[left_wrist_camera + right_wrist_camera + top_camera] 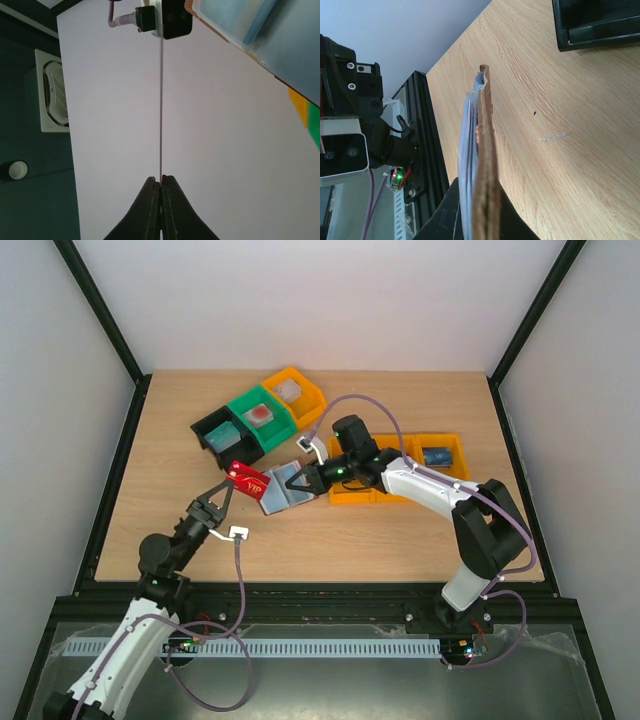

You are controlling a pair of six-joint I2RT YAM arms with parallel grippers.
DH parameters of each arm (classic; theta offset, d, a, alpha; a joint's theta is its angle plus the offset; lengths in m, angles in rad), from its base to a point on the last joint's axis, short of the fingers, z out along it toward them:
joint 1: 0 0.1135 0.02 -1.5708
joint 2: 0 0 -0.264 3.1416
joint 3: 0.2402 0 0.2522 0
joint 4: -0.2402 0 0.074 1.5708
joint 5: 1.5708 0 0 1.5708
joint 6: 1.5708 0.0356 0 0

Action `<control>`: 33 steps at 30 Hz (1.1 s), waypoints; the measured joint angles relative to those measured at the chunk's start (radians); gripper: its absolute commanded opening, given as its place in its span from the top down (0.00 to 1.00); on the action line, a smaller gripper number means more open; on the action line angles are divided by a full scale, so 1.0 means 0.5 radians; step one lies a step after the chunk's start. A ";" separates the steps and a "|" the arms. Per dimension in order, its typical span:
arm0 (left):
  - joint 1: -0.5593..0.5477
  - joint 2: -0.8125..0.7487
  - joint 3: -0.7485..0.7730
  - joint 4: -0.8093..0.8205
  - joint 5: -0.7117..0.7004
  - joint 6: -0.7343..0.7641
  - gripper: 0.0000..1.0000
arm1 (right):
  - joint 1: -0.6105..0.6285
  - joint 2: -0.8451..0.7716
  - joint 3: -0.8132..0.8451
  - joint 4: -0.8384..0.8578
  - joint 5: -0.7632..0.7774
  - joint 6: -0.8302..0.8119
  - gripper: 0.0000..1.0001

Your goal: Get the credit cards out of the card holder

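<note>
Credit card (pixel 247 480), red, pinched in the left hand (pixel 226 492), already fully out; right hand (pixel 312 478) clamps the card holder (pixel 285 490); next, set the card down.

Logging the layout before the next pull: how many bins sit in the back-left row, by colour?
Black bin: 1
Green bin: 1
Orange bin: 1
Total: 3
</note>
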 measured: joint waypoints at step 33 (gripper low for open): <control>-0.300 0.388 1.110 -0.874 -0.159 -2.305 0.98 | 0.137 0.313 0.355 -0.424 0.245 -0.132 0.32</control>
